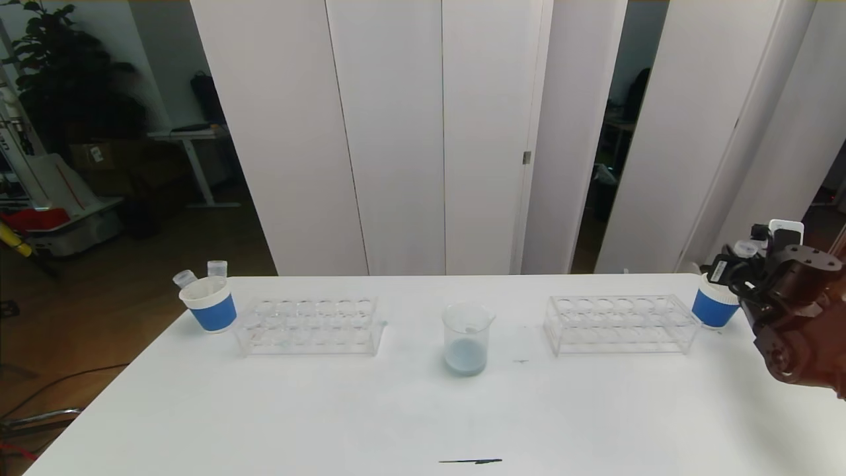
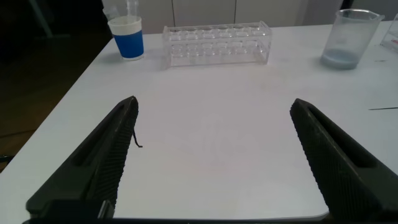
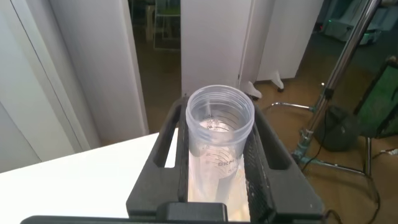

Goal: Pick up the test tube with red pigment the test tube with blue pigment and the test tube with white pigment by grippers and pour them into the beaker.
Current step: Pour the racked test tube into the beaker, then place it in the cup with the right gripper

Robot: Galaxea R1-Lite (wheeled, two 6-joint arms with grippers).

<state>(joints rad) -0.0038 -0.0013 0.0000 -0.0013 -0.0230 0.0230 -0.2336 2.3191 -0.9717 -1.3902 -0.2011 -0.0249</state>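
The clear glass beaker (image 1: 467, 338) stands at the table's middle with pale blue liquid in its bottom; it also shows in the left wrist view (image 2: 351, 37). My right gripper (image 1: 740, 261) hangs over the blue-and-white cup (image 1: 712, 307) at the far right. In the right wrist view it (image 3: 217, 115) is shut on a clear graduated test tube (image 3: 219, 134), whose lower part looks pale cream-white. My left gripper (image 2: 214, 104) is open and empty over the table's front left; the head view does not show it. No tube with bright blue or red liquid shows.
Two clear tube racks stand empty left (image 1: 310, 324) and right (image 1: 621, 322) of the beaker. A blue-and-white cup (image 1: 210, 304) at the far left holds two clear tubes (image 1: 217, 268). A thin dark mark (image 1: 470, 461) lies near the front edge.
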